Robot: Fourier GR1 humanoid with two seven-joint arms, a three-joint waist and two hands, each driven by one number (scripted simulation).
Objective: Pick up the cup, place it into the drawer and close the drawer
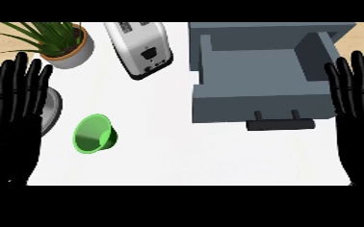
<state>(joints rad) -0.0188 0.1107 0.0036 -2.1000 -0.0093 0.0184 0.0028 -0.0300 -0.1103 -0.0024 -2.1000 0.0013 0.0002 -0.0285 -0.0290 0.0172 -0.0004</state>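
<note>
Both hands are up and flat, fingers straight, nothing in either one. Left hand (pixel 21 103) sits at the left edge, right hand (pixel 348 101) at the right edge, palms facing away from the camera, fingers pointing away from the robot. They look parked rather than reaching for anything, so I'd say the pick hasn't started.

Green cup (pixel 94 133) is on its side on the white counter (pixel 213 158), mouth facing the lower left as far as I can tell. It's near the left hand and well apart from the drawer, so the left hand looks like the natural one to grab it. Lying tipped like that, it could roll when touched, so coming in around the body seems safer than poking the rim.

Grey drawer (pixel 256 77) is pulled open with nothing visible inside, handle (pixel 279 124) facing the robot, which makes sense: the cup goes in from above, then a push on the front shuts it. The right hand is just beside it, handy for that push.

Other stuff: toaster (pixel 141 48) between cup and drawer toward the back, plant (pixel 60 41) in the back left corner, and a grey round thing (pixel 50 110) partly hidden behind the left hand, maybe a plate or lid, hard to call.
</note>
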